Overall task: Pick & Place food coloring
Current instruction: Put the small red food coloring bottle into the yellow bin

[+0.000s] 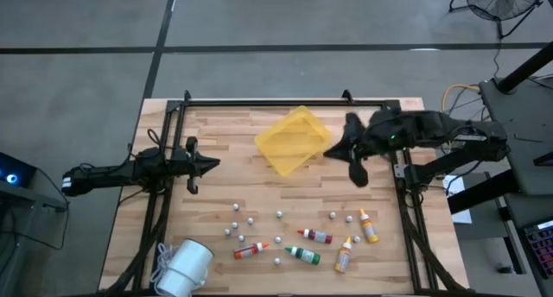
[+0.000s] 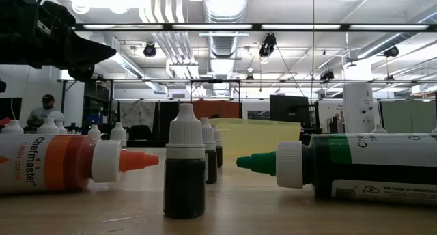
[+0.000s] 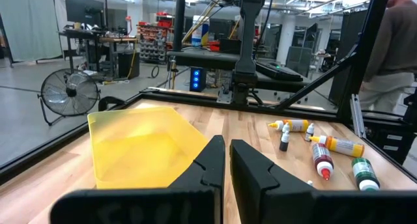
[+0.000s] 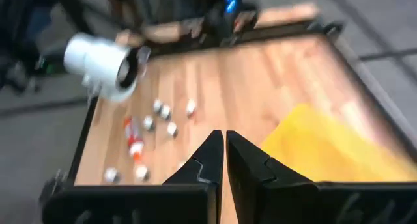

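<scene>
1. A light wooden table (image 1: 259,202) with a butcher-block top, edged by a dark metal frame.
2. A yellow plastic tray (image 1: 292,140) sits near the far middle of the table, turned at an angle.
3. Five small food coloring bottles (image 1: 318,236) lie scattered toward the near right, with red, green, yellow and orange caps.
4. Smaller white-capped bottles (image 1: 251,218) are dotted among and to the left of the bottles.
5. A white cylinder (image 1: 186,267) rests at the near left corner.
</scene>
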You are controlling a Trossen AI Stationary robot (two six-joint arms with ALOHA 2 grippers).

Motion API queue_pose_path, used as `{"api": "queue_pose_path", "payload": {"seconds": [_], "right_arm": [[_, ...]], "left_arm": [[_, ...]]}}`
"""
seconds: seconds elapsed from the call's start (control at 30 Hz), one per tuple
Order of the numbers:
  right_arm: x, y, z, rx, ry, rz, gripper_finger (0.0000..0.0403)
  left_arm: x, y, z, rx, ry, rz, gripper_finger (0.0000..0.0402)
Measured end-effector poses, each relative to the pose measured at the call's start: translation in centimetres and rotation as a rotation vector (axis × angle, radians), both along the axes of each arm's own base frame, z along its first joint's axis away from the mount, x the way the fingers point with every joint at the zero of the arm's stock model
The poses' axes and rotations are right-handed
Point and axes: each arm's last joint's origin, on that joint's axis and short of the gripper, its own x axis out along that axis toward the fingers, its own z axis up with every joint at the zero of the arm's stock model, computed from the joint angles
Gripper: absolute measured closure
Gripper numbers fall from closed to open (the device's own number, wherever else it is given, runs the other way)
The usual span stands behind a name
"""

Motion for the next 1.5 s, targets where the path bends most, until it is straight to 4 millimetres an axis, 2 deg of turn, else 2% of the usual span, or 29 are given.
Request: {"api": "queue_pose_path", "payload": {"seconds": [0.3,0.6,1.1,1.23,1.5], "right_arm": [[1.7,2.0,-2.4,0.02,0.173,0.072,0.039],[2.2,3.4,-4.8,-0.001,0.373,0.108,0.039],[3.4,4.8,-6.8,0.1,0.521,0.16,0.0387],[3.5,4.9,-6.9,0.107,0.528,0.161,0.0356],[4.1,5.0,-7.8,0.098,0.57,0.154,0.0256]], "left_arm": [[0.0,0.0,0.0,0.0,0.0,0.0,0.0402],[0.0,0.0,0.0,0.0,0.001,0.0,0.0402],[0.0,0.0,-0.1,-0.001,0.006,0.001,0.0402],[0.0,0.0,-0.1,-0.001,0.007,0.001,0.0402],[0.0,0.0,-0.1,-0.001,0.009,0.001,0.0402]]}}
